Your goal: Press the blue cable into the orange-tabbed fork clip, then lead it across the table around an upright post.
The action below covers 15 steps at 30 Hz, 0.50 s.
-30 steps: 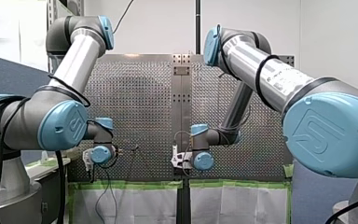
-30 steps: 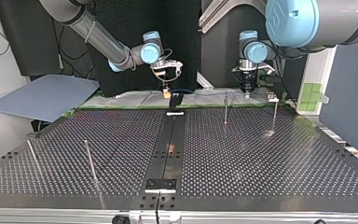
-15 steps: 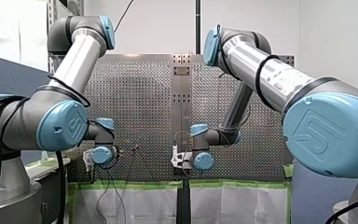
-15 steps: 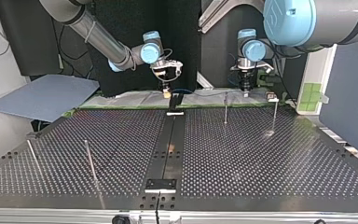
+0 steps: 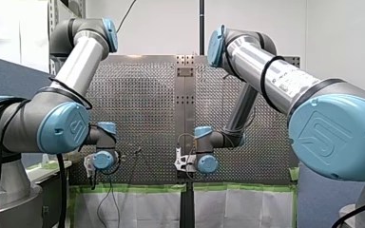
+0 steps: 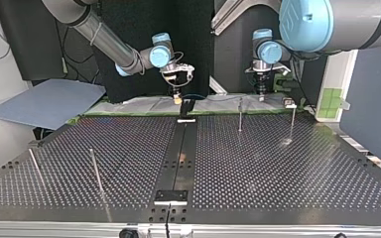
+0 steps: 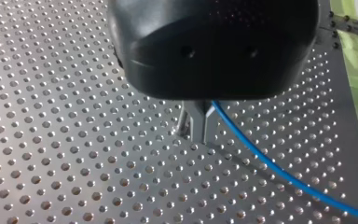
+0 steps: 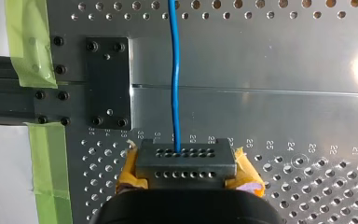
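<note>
1. Cable (image 7: 279, 175) is blue. In the left wrist view it comes out from my left end effector (image 7: 196, 133) and runs off low over the tabletop (image 7: 51, 140). The two metal fingers (image 7: 206, 128) look pressed together on it.
2. In the right wrist view the cable runs straight ahead from the tip of my right end effector (image 8: 185, 159), over the tabletop's smooth middle strip (image 8: 270, 70). I cannot tell if this one is gripping or loose. Orange-yellow bits (image 8: 244, 172) stick out at both sides of the tip. I cannot tell if they belong to the end effector or to the clip.
3. In the top view both end effectors hang at the tabletop's far edge, well apart. One post (image 6: 240, 115) stands near my left one, and another (image 6: 292, 121) is beside it. Two more lean at the view's left. The cable is too thin to follow here, and I cannot pick out the clip.
4. In the front view both arms reach low, and their tips are small but in view.
5. Here is what I think could go wrong. If the arms pull apart too hard, the cable may slip out. If it hangs slack, it may catch the wrong post or miss the clip.
6. No box or bowl shows.
</note>
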### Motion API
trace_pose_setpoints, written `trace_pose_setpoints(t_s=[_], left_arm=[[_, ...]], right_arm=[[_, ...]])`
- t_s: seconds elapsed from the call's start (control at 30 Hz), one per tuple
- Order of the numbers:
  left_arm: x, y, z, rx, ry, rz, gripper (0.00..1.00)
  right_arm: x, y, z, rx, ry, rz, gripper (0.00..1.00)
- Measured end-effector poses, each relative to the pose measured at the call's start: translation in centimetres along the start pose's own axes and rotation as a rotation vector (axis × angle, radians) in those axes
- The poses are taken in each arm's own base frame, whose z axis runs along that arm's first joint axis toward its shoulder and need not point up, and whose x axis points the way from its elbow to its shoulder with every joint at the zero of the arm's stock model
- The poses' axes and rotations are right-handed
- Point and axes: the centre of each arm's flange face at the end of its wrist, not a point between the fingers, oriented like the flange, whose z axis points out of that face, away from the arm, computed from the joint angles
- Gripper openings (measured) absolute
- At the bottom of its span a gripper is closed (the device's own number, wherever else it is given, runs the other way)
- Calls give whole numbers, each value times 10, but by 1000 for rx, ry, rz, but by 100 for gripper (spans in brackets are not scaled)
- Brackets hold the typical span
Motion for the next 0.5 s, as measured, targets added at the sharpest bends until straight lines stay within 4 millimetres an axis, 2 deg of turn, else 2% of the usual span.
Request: trace_pose_setpoints(t_s=[0.13, 0.5], left_arm=[[5, 0, 1, 9, -1, -15, 0], [5, 0, 9, 23, -22, -43, 0]], right_arm=[[0, 0, 0, 0, 0, 0, 0], [-1, 1, 0, -3, 0, 0, 0]])
